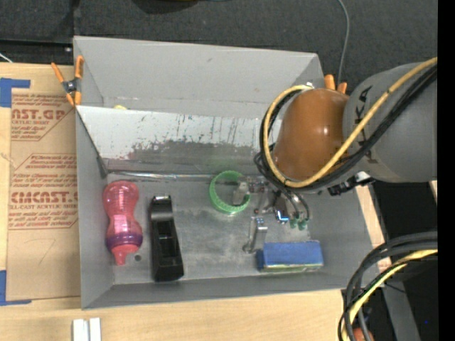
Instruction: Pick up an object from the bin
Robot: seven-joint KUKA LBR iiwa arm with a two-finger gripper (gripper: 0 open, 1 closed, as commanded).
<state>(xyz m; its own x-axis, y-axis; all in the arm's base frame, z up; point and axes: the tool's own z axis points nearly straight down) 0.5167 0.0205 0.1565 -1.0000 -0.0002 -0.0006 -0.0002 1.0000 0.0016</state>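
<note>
Low in the bin (pixel 178 130) with the pincer (pixel 261 222), just right of the green ring (pixel 229 192). Cannot tell how open or whether gripping. Yet to grasp and lift.

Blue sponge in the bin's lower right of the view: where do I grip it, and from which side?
Take the blue sponge across its short width, at mid-length, coming straight down from above. It lies flat, long side left to right, so that narrow span probably fits the pincer best.
</note>
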